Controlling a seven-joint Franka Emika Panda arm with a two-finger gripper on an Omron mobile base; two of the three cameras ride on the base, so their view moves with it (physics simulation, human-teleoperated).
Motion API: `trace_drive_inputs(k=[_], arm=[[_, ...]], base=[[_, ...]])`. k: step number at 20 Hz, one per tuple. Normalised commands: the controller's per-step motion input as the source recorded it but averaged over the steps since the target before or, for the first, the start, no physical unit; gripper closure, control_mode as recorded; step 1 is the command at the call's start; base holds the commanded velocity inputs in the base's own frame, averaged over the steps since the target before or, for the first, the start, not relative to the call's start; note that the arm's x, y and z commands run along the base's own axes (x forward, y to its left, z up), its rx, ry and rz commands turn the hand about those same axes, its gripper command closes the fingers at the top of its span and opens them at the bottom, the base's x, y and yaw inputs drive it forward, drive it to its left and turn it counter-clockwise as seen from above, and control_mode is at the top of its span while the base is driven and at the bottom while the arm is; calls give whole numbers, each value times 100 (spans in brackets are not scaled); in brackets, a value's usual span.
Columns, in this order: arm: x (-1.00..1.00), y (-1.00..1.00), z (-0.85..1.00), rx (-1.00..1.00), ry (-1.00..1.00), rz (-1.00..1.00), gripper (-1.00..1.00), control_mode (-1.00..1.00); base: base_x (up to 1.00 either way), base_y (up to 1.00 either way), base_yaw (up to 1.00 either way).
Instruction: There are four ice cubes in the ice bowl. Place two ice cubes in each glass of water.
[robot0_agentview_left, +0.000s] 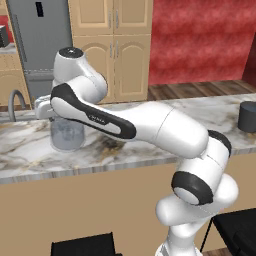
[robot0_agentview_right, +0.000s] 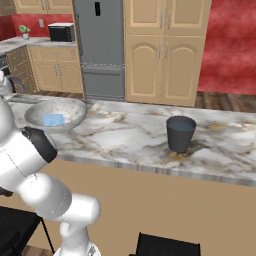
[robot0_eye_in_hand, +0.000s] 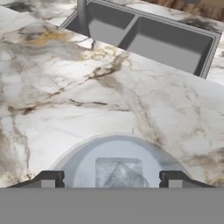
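My gripper (robot0_eye_in_hand: 111, 179) hangs open right above the translucent grey-blue glass of water (robot0_eye_in_hand: 118, 157), its fingertips (robot0_eye_in_hand: 49, 178) spread wide with nothing between them. Pale ice cubes (robot0_eye_in_hand: 119, 173) lie inside this glass; they overlap, so I cannot tell their number. In the left base view the same glass (robot0_agentview_left: 67, 135) stands on the counter under my hand, which the forearm partly hides. The grey speckled ice bowl (robot0_agentview_right: 37, 114) sits at the counter's left with pale blue ice (robot0_agentview_right: 53, 120) in it. The dark charcoal glass (robot0_agentview_right: 180, 133) stands apart, far to the right.
A double sink (robot0_eye_in_hand: 166, 43) with a faucet (robot0_eye_in_hand: 82, 17) lies just beyond the translucent glass. The marble counter (robot0_agentview_right: 125, 135) runs between bowl and dark glass. A fridge (robot0_agentview_right: 100, 45) and wooden cabinets stand behind. Dark chairs (robot0_agentview_left: 82, 245) sit in front of the counter.
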Motion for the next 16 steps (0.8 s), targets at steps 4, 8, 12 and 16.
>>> trace_drive_inputs(k=[4,8,12,16], arm=[[41,-20,-54,0,3,0,-100,-100],[35,-18,-39,1,0,0,-100,-100],[21,-3,-10,4,0,0,-100,-100],[9,0,-3,3,0,0,-100,-100]], base=[[0,0,0],[0,0,0],[0,0,0],[0,0,0]])
